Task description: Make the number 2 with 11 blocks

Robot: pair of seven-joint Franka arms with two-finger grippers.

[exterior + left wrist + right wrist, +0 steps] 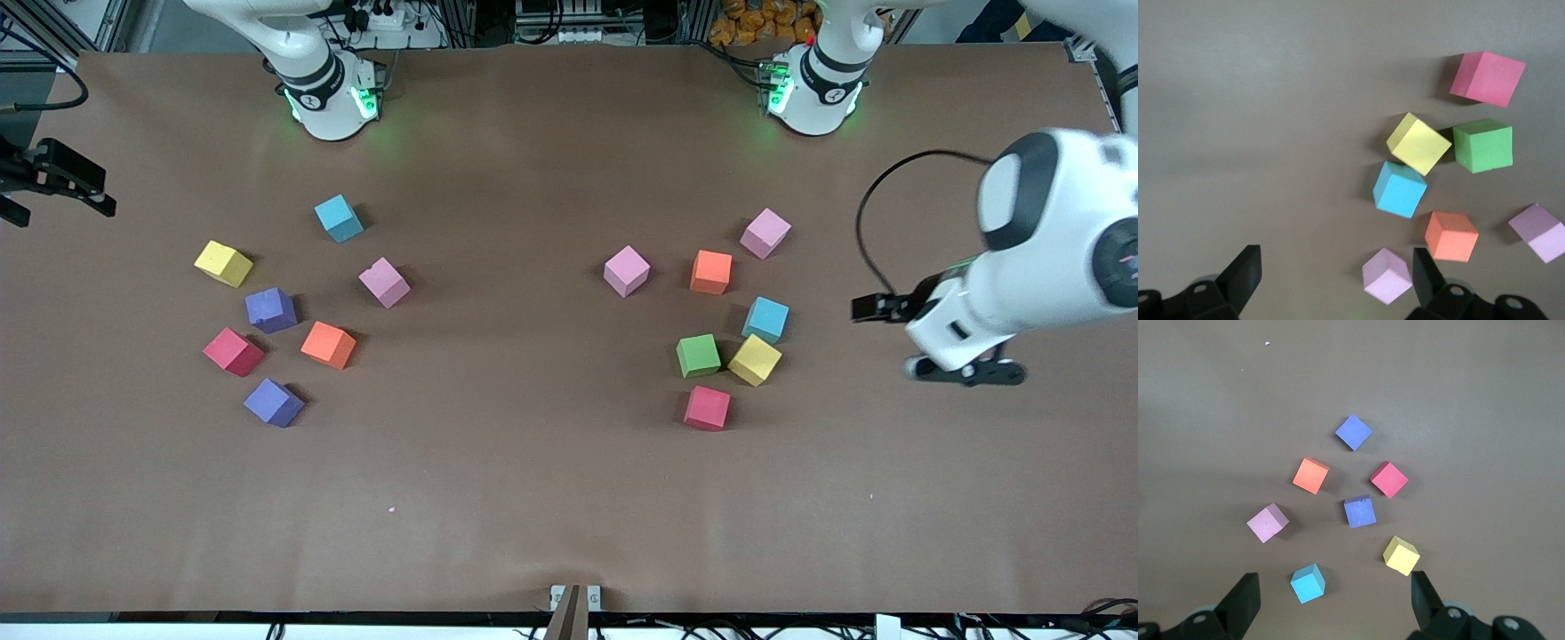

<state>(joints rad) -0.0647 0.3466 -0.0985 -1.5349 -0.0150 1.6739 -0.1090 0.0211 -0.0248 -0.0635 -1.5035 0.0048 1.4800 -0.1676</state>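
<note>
Blocks (698, 356) scattered in two clusters, digit unbuilt.
Foam cubes look light, slightly squashy: pinch flat opposite faces; left gripper (1331, 283) and right gripper (1331, 603) both spread, empty.

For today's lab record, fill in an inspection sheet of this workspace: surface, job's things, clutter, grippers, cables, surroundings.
Surface: brown table, one small white speck.
Job's things: fourteen loose blocks in two clusters, seven toward each arm's end; only the green block, yellow block and light-blue block look touching. No digit formed yet.
Clutter: nothing seen.
Grippers: left gripper open, over bare table at the left arm's end; right gripper open, at the right arm's edge of the table. Neither holds anything.
Cables: black cable looping at the left arm.
Surroundings: both arm bases at the table edge; frames and wiring past it.
</note>
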